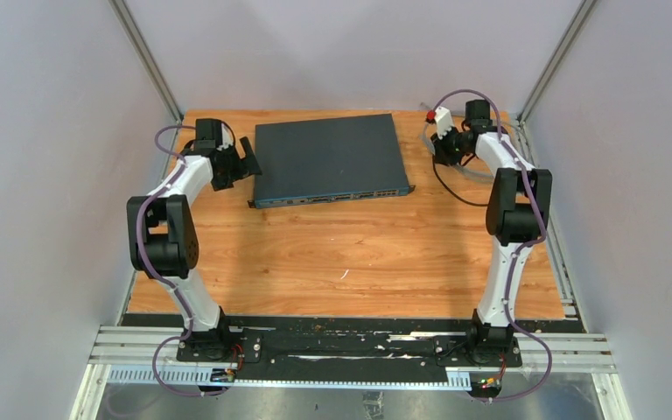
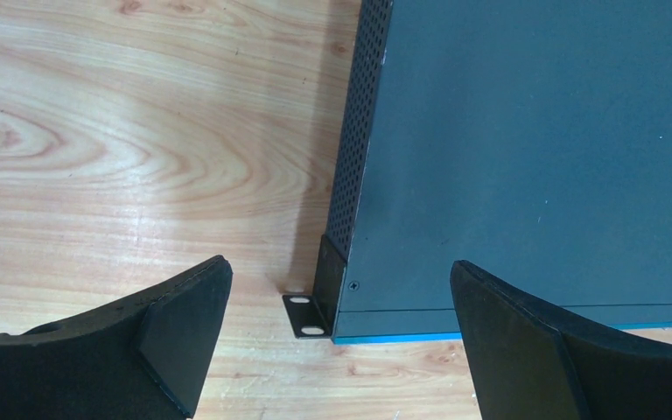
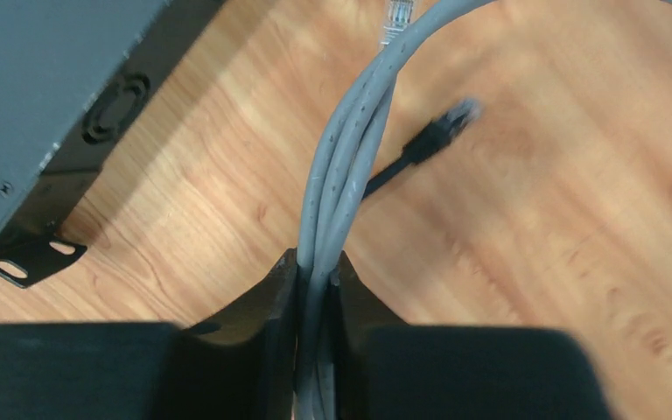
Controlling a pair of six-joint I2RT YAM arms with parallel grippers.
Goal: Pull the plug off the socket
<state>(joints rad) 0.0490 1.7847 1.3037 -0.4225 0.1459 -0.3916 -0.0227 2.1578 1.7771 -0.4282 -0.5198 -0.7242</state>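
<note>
While the wooden counter (image 1: 332, 262) carries a dark network switch (image 1: 328, 157), an arm works at each side.
The left end effector (image 2: 339, 276) gapes astride the switch's corner, probably to brace it. The right end effector (image 3: 315, 267) pinches a looped grey cable (image 3: 350, 149), whose clear plug (image 3: 395, 13) is free, well apart from the switch.

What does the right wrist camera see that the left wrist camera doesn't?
Only the right wrist view shows the grey cables pinched in the shut right gripper, plus a black plug on its cable, plugged into nothing. Only the left wrist view shows the open left gripper and a holey side wall. Both show the dark box, a corner bracket on it, and the wooden table.
</note>
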